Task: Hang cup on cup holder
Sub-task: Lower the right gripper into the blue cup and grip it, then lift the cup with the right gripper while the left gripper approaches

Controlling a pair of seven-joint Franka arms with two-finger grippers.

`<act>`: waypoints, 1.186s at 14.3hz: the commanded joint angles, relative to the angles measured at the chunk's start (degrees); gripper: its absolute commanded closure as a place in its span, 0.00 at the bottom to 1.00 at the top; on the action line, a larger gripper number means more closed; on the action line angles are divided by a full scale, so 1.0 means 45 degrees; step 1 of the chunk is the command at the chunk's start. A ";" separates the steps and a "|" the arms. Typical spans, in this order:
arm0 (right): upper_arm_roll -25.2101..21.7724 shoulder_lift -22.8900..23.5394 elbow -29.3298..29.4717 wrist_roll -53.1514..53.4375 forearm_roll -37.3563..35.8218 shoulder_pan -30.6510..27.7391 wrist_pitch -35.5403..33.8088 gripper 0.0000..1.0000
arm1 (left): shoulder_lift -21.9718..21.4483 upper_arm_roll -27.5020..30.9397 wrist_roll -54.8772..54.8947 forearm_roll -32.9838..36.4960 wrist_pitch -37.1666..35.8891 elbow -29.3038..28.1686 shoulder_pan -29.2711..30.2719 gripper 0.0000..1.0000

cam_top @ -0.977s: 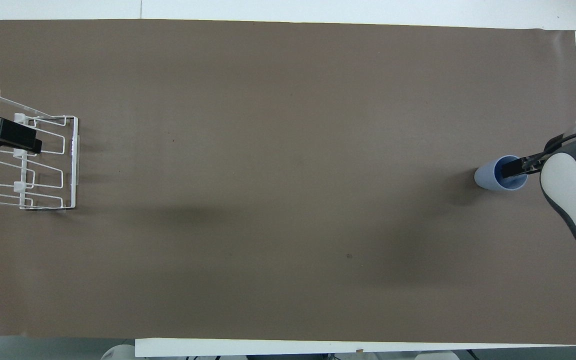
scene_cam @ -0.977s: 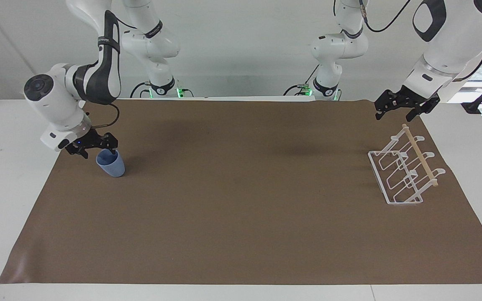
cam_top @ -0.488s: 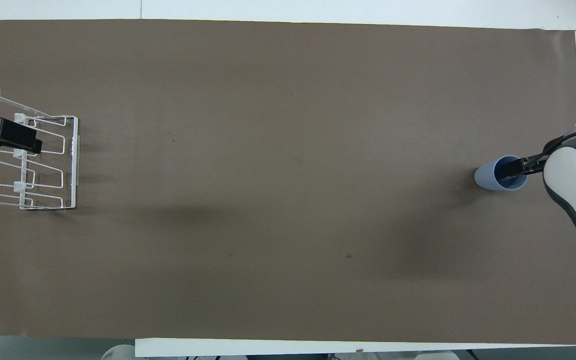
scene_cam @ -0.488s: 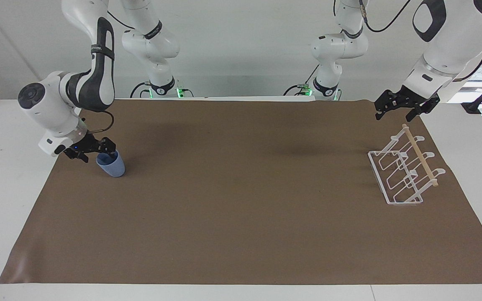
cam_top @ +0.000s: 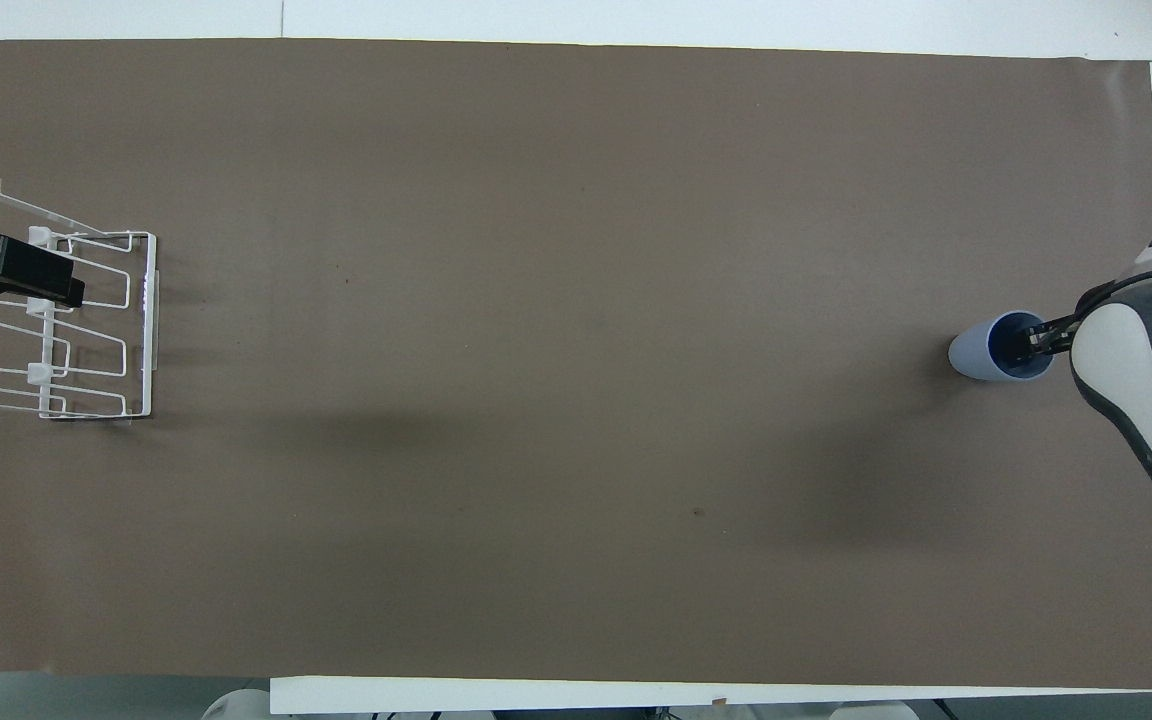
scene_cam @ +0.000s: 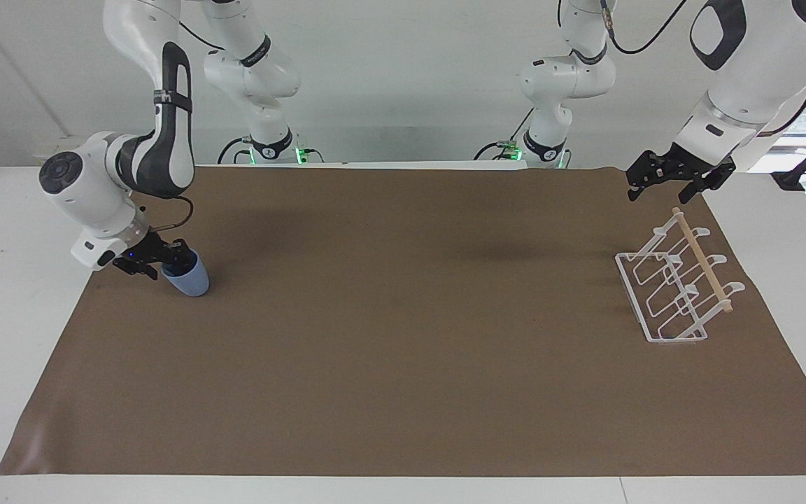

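The light-blue cup (scene_cam: 191,280) stands mouth up on the brown mat near the right arm's end of the table; it also shows in the overhead view (cam_top: 976,356). My right gripper (scene_cam: 160,269) is low at the cup's rim, open, with one finger (cam_top: 1030,343) inside the cup and the other outside its wall. The white wire cup holder (scene_cam: 663,297) with its wooden rod (scene_cam: 702,262) stands near the left arm's end, also in the overhead view (cam_top: 141,330). My left gripper (scene_cam: 676,180) hangs open and empty over the holder.
The brown mat (scene_cam: 403,336) covers most of the white table. The holder and the cup are the only things on it. The right arm's forearm (cam_top: 1136,400) reaches over the mat's edge beside the cup.
My right gripper has come down and shifted slightly, so one finger now sits deeper inside the cup. The cup, the holder and the left arm have not moved.
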 commanded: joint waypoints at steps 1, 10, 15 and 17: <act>0.0089 -0.0147 -0.0124 -0.0268 0.0224 -0.0004 0.0108 1.00 | -0.0360 0.0097 -0.0156 -0.0073 0.0264 -0.0467 -0.0075 0.00; 0.1103 -0.0069 0.4031 0.0409 0.2537 0.0540 -0.5704 1.00 | -0.0477 0.0098 -0.3017 -0.0073 0.0245 -0.0759 -0.0114 0.00; 0.1183 -0.0206 0.4056 0.2967 0.8983 0.2899 -0.5656 1.00 | -0.0693 0.0039 -0.9240 -0.0189 0.0983 -0.1189 -0.1049 0.00; 0.1183 -0.0206 0.3960 0.4063 1.0684 0.3994 -0.4527 1.00 | -0.0634 0.0019 -1.3241 -0.0519 0.1590 -0.1151 -0.1771 0.00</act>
